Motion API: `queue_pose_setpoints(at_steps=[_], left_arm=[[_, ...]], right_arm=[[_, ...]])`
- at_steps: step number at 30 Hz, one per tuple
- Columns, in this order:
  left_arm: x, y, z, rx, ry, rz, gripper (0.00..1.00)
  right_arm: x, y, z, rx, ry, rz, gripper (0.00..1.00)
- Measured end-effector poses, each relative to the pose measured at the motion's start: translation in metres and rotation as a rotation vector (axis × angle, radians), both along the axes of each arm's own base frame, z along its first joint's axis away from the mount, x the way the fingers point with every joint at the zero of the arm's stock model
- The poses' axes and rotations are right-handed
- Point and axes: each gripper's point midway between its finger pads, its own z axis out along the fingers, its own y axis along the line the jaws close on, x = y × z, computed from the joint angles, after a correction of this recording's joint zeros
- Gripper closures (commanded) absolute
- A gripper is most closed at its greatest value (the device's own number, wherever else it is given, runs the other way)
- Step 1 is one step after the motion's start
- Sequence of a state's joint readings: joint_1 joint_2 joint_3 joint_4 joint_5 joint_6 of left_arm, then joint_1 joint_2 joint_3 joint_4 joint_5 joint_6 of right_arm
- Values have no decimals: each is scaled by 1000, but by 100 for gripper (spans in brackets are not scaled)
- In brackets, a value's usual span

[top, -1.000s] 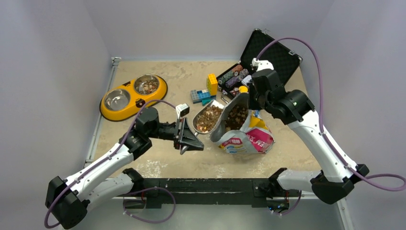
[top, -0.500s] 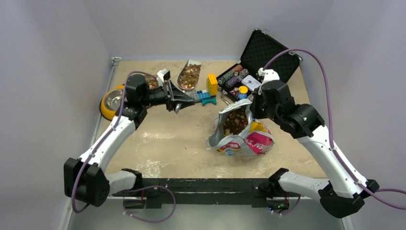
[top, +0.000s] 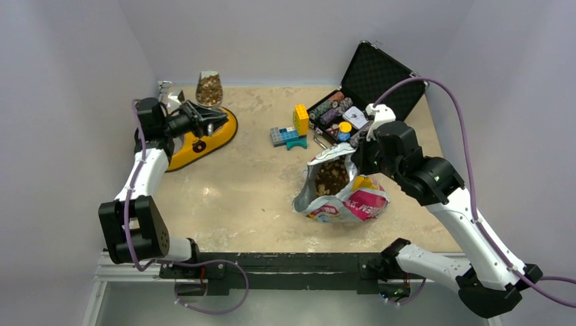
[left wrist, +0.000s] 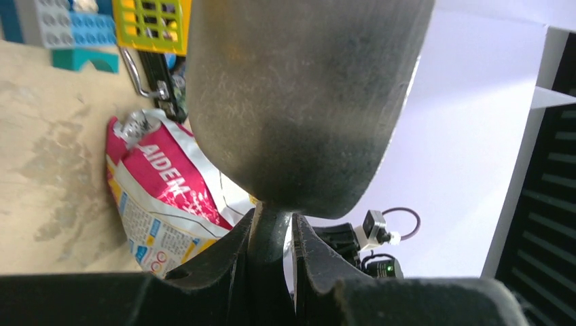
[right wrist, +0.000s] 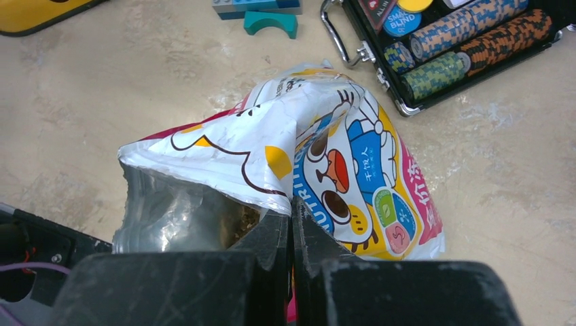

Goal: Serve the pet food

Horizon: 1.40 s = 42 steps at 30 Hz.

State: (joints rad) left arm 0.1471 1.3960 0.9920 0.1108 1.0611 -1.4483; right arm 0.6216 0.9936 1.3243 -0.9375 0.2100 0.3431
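Note:
My left gripper [top: 209, 117] is shut on the handle of a metal scoop [top: 209, 88] heaped with brown pet food kibble. It holds the scoop above the far end of the yellow two-bowl feeder [top: 227, 130], whose bowls are hidden by the arm. The left wrist view shows the scoop's grey underside [left wrist: 299, 102] and its handle clamped between my fingers [left wrist: 238, 251]. My right gripper [top: 354, 153] is shut on the rim of the open white-yellow-magenta bag [top: 343, 200], holding it open. Kibble [top: 333, 178] shows inside. The right wrist view shows the rim pinched in my gripper [right wrist: 292, 221] and the bag [right wrist: 339, 156].
An open black case of poker chips [top: 339, 112] stands at the back right, also in the right wrist view [right wrist: 462, 47]. Yellow, blue and teal toy bricks [top: 292, 129] lie between the feeder and the case. Grey walls close in the table on three sides.
My left arm has swung the full scoop from beside the bag to the far left, over the yellow feeder. My right gripper has kept its hold on the bag rim.

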Motion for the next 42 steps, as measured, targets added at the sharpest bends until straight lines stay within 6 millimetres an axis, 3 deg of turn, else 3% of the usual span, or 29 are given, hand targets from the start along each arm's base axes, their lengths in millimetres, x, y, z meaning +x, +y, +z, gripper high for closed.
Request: queue_pose_setpoints(at_steps=[7, 14, 23, 33, 42], left_arm=[[7, 71, -18, 9, 5, 163, 100], [-2, 114, -58, -17, 95, 280, 100], [-9, 130, -98, -95, 202, 359, 100], [5, 150, -119, -165, 279, 484, 100], [2, 154, -144, -228, 401, 570, 100]], right_arm=[[-4, 6, -1, 31, -7, 37, 100], [-8, 10, -3, 55, -9, 64, 100], [-12, 12, -3, 73, -13, 83, 100], [-12, 12, -4, 75, -17, 83, 100], [-12, 12, -4, 71, -16, 83, 100]])
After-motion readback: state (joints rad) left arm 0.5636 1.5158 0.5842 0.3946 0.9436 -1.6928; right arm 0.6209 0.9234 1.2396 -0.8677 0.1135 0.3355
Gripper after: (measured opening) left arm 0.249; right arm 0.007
